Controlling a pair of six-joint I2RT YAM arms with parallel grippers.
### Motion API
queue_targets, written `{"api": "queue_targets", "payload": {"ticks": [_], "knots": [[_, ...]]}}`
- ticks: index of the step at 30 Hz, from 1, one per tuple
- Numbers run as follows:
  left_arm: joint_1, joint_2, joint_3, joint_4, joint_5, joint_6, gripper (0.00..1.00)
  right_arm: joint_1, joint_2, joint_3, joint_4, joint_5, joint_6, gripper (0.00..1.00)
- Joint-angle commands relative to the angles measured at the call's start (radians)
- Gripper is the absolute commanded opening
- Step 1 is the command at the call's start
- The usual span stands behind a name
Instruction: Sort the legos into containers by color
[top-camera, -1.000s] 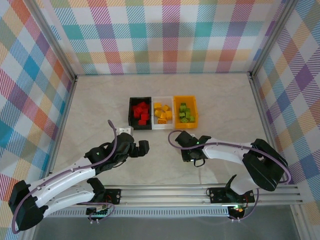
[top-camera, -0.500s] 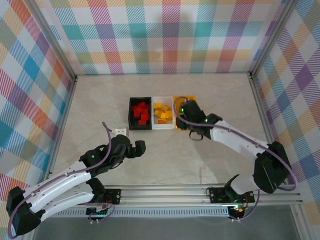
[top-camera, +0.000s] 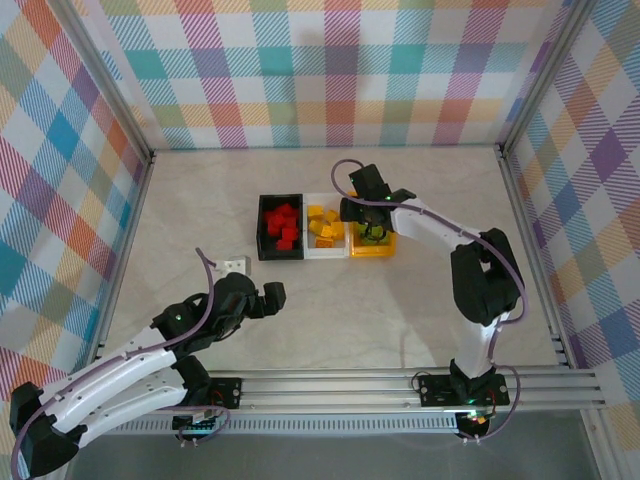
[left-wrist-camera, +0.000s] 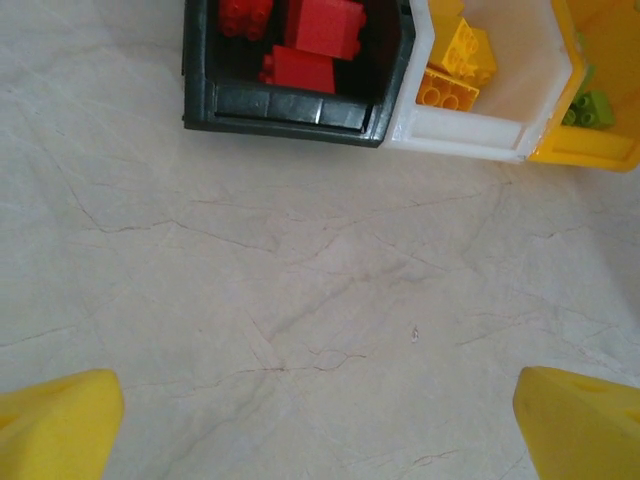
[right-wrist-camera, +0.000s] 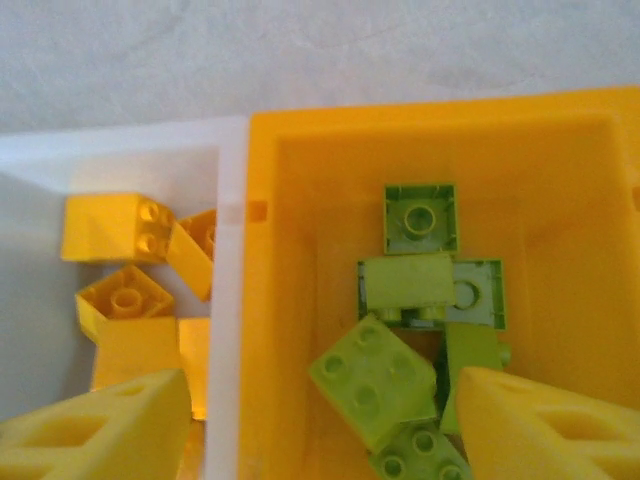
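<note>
Nearest the arm bases, the left gripper hangs over bare table, well short of the white bin and to its left. In the left wrist view its two yellow fingers sit at the lower corners of the frame, spread as wide as they go, with nothing but stone-patterned tabletop between them. A small white part of the left arm's wrist sticks out just beyond this gripper, nearer than the white bin and further left.

The three bins stand in a touching row. The black bin is against the left side of the white bin and holds the red legos. The white bin itself holds the yellow-orange legos. The orange-yellow bin is against its right side.

The right gripper is poised over the orange-yellow bin, immediately right of the white bin. In the right wrist view its fingers stand well apart, one above the white bin's edge and the other above the orange-yellow bin, gripping nothing. Below the gap, the lime green legos lie heaped on the floor of the orange-yellow bin, some stud-side up and some tilted against one another.
</note>
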Motion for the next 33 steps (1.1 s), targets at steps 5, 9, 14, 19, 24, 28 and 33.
{"api": "queue_targets", "payload": {"ticks": [5,9,14,19,24,28,33], "knots": [[-0.005,-0.078,0.03,-0.028,-0.113,0.048,1.0,0.004,-0.355,-0.225,0.178,-0.049,-0.016,1.0],[-0.005,-0.095,0.053,0.008,-0.222,0.12,1.0,0.01,-0.543,-0.385,0.24,-0.073,-0.01,1.0],[0.009,-0.08,0.006,0.159,-0.586,0.23,1.0,0.01,-0.699,-0.522,0.246,-0.023,0.035,1.0],[0.287,-0.019,-0.118,0.51,-0.595,0.367,1.0,0.009,-0.772,-0.624,0.245,0.038,0.109,1.0],[0.556,0.236,-0.1,0.662,-0.433,0.423,1.0,0.01,-0.804,-0.672,0.203,0.155,0.154,1.0],[0.642,0.463,-0.09,0.838,-0.301,0.557,1.0,0.008,-0.822,-0.702,0.198,0.204,0.148,1.0],[0.65,0.633,-0.12,1.134,-0.188,0.672,1.0,0.004,-0.83,-0.729,0.2,0.223,0.091,1.0]]}}
